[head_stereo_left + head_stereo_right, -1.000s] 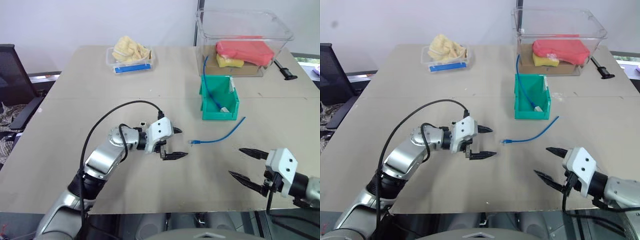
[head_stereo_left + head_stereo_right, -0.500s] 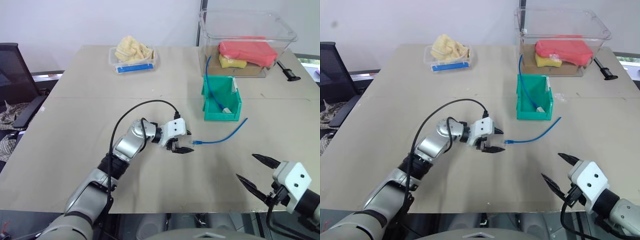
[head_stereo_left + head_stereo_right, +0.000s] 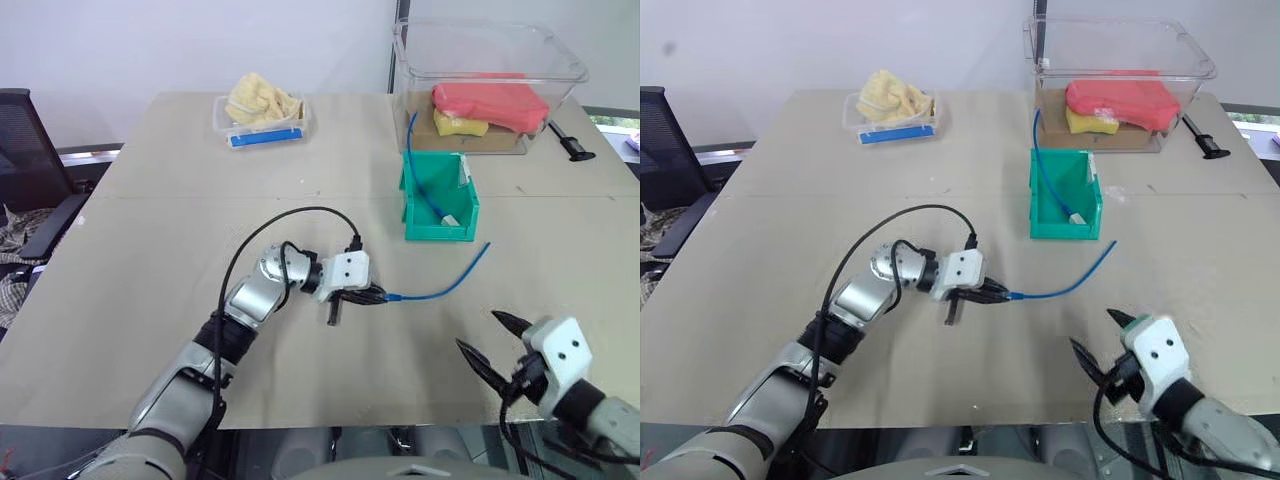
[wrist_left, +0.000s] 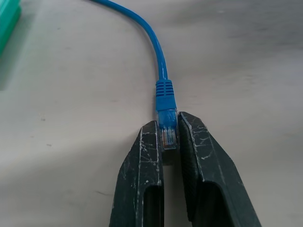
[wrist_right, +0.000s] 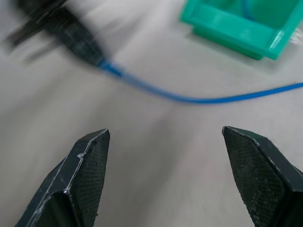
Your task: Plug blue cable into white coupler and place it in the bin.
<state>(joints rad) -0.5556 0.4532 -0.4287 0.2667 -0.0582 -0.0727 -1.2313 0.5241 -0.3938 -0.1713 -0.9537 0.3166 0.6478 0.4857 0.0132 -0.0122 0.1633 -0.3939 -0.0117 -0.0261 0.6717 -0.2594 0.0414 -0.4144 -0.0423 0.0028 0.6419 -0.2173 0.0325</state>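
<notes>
You're looking at a broad beige counter [image 3: 150, 250] with a seam running across its middle, a plain pale wall [image 3: 200, 40] rising behind its far edge, and a black office chair [image 3: 25, 150] standing just off the counter's left side, all evenly lit.

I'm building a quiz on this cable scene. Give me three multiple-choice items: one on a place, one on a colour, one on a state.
1. Where does the small teal-green plastic bin stand?
A. in front of the large clear plastic tub
B. beside the chair
C. at the table's near edge

2. What colour is the thin flexible cable on the table?
A. red
B. blue
C. yellow

3. How is the left gripper?
A. wide open
B. shut on the cable's clear plug
C. shut on nothing

Answers: 1 A, the tub rises just behind it; 2 B, bright blue throughout; 3 B, the plug sits pinched between its black fingers.
</notes>
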